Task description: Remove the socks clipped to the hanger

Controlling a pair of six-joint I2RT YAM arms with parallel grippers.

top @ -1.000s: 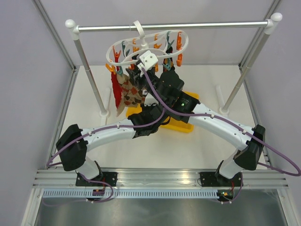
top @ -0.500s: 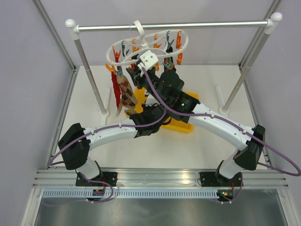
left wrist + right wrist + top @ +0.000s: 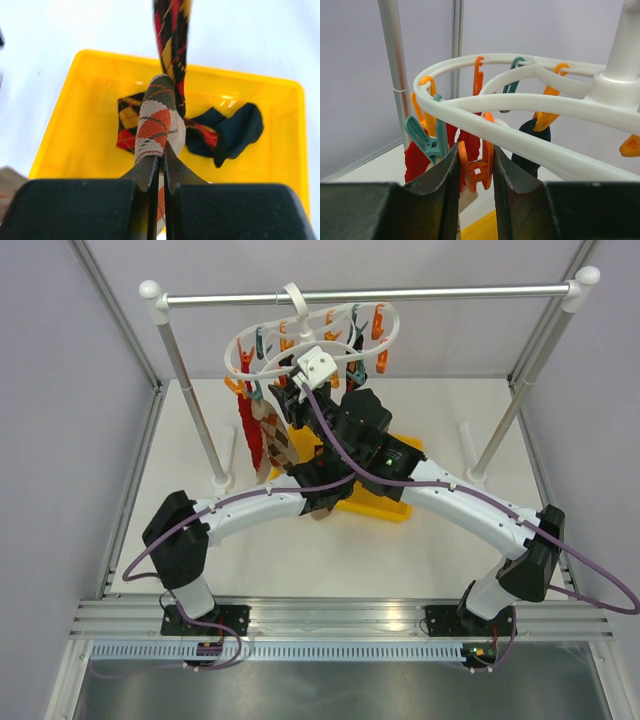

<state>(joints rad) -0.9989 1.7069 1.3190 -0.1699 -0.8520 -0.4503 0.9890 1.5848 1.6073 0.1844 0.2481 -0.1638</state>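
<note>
The white oval hanger [image 3: 250, 340] hangs by its hook from the silver rail. Red and brown argyle socks [image 3: 258, 432] hang from its left pegs. My right gripper [image 3: 474, 150] is up at the ring, its jaws pressed on an orange peg [image 3: 476, 172] beside a teal peg [image 3: 427, 142]. My left gripper [image 3: 162, 152] is lower, over the yellow tray [image 3: 75, 125], shut on a beige and orange argyle sock [image 3: 157, 122] that folds over its tips. A dark argyle sock [image 3: 172, 40] dangles just behind it. I cannot tell whether the beige sock is still clipped.
In the tray lie a dark argyle sock [image 3: 129, 125] and a navy sock [image 3: 235, 130]. The rail [image 3: 450, 292] rests on two slanted posts [image 3: 190, 390]. The right arm [image 3: 400, 465] crosses above the left wrist. Frame walls close in both sides.
My left arm has swung right toward the tray, drawing the beige argyle sock away from the hanging cluster. The right gripper stays on the orange peg.
</note>
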